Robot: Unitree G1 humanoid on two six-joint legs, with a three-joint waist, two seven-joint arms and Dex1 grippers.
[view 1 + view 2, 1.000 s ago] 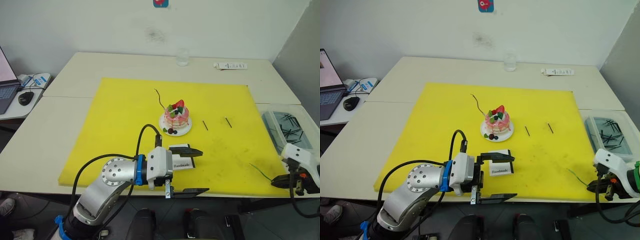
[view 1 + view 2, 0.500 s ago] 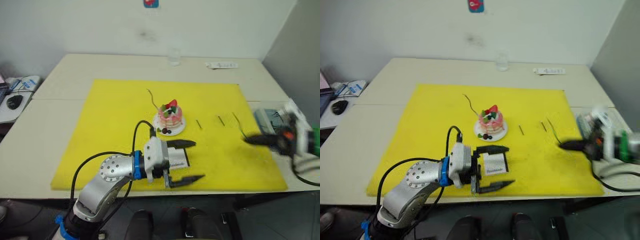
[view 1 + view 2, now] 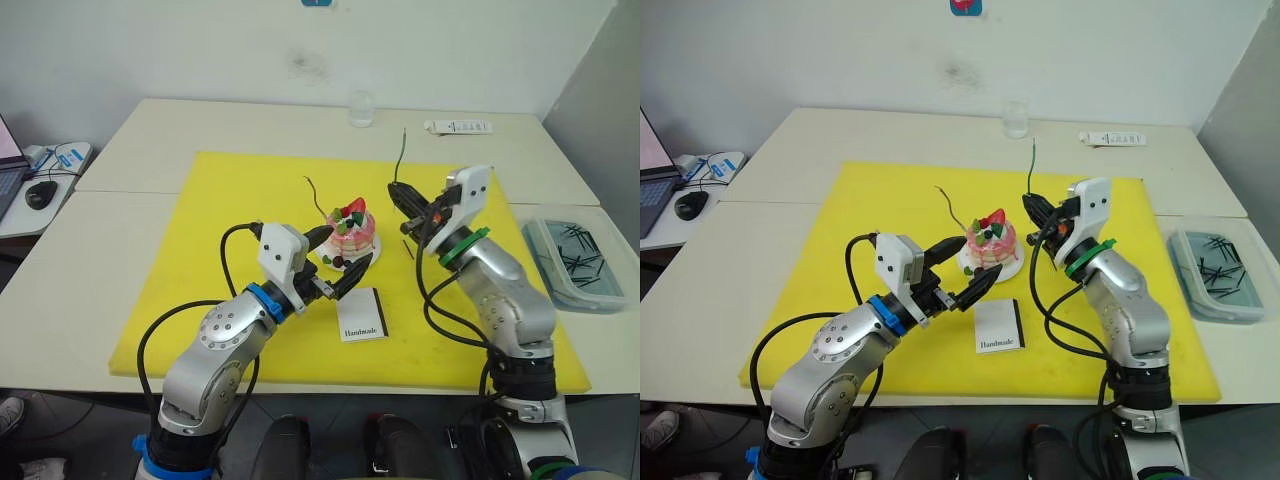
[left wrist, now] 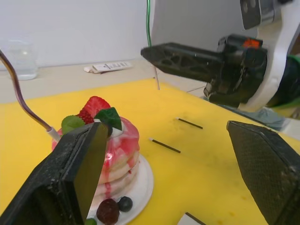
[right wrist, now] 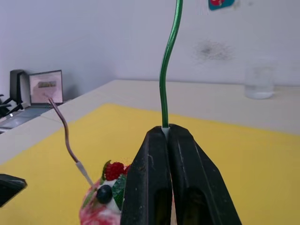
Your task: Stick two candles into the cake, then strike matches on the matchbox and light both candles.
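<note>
Right gripper (image 5: 168, 136): closed on green candle (image 5: 168, 70), held upright beside cake (image 3: 352, 233). Left gripper (image 3: 334, 260): open, flanking cake. Second candle (image 3: 318, 196): planted in cake. Matchbox (image 3: 362, 316): on yellow mat (image 3: 230, 210).

One cake (image 3: 353, 229) on one plate (image 3: 366, 262). Two candles: one (image 3: 320, 198) standing in the cake, one green (image 3: 400, 152) in the right claw (image 3: 397, 193). Two loose matches (image 4: 190, 123) (image 4: 164, 146) on one yellow mat (image 3: 240, 200), right of the cake. One matchbox (image 3: 362, 315). One glass (image 3: 361, 108) and one white remote-like bar (image 3: 459, 127) at the far side of the table (image 3: 150, 130). One clear tray (image 3: 578, 262) of dark sticks on the right, too many to count. Two claws, with the left (image 3: 336, 261) near the cake.
</note>
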